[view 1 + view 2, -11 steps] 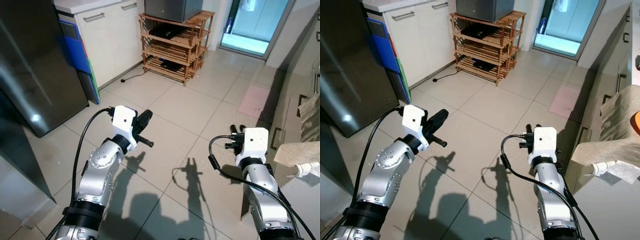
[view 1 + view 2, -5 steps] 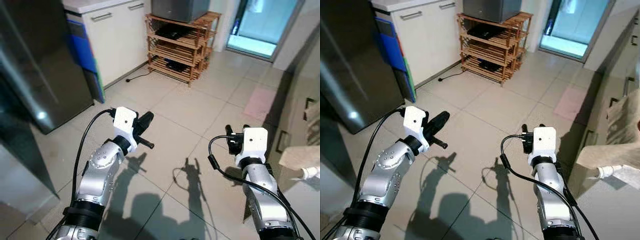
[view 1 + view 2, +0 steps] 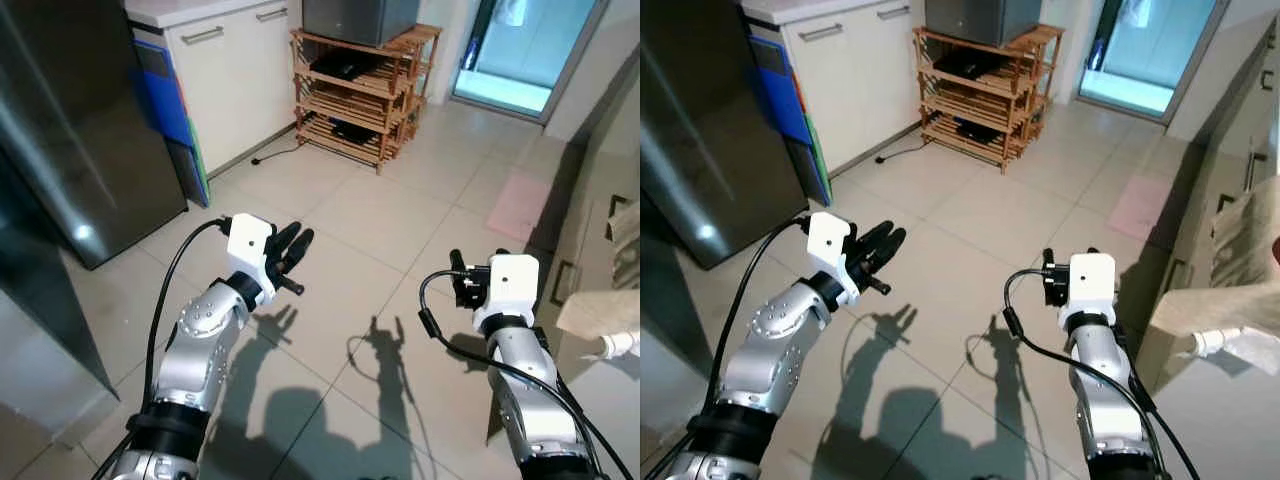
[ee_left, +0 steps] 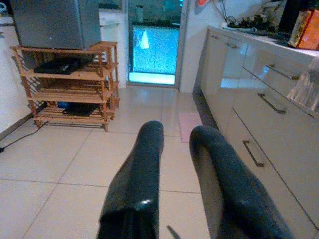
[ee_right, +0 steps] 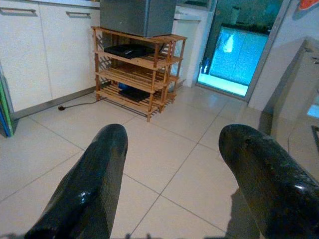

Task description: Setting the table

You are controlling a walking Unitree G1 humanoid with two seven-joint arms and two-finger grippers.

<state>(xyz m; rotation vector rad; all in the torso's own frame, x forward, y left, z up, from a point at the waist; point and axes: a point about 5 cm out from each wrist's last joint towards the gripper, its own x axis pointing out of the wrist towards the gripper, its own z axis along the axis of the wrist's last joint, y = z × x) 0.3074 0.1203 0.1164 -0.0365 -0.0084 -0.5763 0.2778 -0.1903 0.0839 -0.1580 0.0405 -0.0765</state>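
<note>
Only a sliver of an orange plate is in sight. Both arms are held out over the pale tiled floor. My left gripper points toward the wooden rack, its two black fingers a little apart with nothing between them. My right gripper hangs over the floor beside the right-hand counter, its fingers spread wide and empty. A pale cloth drapes over the counter edge at the far right, with a white object just below it.
A wooden shelf rack carrying a grey appliance stands at the back. A dark fridge, blue boards and white cabinets line the left. Drawer fronts run along the right. A pink mat lies before a glass door.
My left gripper's fingers have parted; earlier they lay together. The camera shifted a little a second ago. The right arm has barely moved.
</note>
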